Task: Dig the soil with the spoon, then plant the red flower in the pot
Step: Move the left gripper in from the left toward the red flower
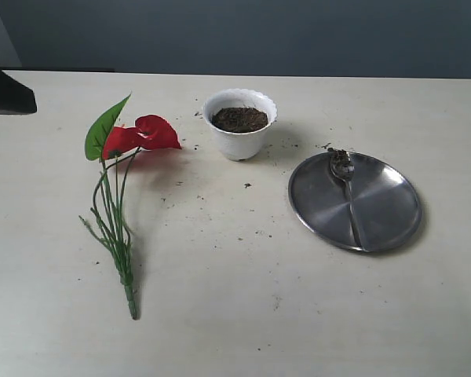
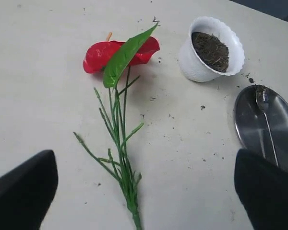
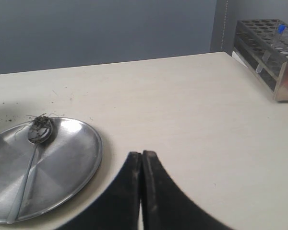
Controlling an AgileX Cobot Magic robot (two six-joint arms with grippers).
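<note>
The left tool (image 2: pixel 145 158) hangs over the worktop (image 1: pixel 243 298) with its two dark fingers (image 2: pixel 24 187) spread as wide as they go, and it holds nothing. In its own wrist view the lower stems of the flower (image 1: pixel 145 133) lie on the worktop between those fingers, and neither finger touches them. The flower lies flat to the left of the pot (image 1: pixel 239 143), with its red blooms at the far end, near the pot but apart from it, and its bundle of thin green stems running towards the near edge. The pot stands upright in the middle of the worktop, filled almost to its scalloped rim with dark soil (image 1: pixel 239 119). To its right, with only a small gap between, is a round steel plate (image 1: pixel 388 208). The spoon (image 1: pixel 347 188) lies on the plate with its bowl close to the rim on the pot's side and its handle running across the plate. A small clump of soil sits in the bowl. Loose crumbs (image 1: pixel 247 186) are scattered over the worktop between pot and plate. The right tool (image 3: pixel 142 163) has its fingers pressed tight together with nothing between them. It is above bare worktop just beside the plate's rim and clear of the spoon. Beyond it, at the far corner of the worktop, stands a metal tube rack (image 3: pixel 271 55).
</note>
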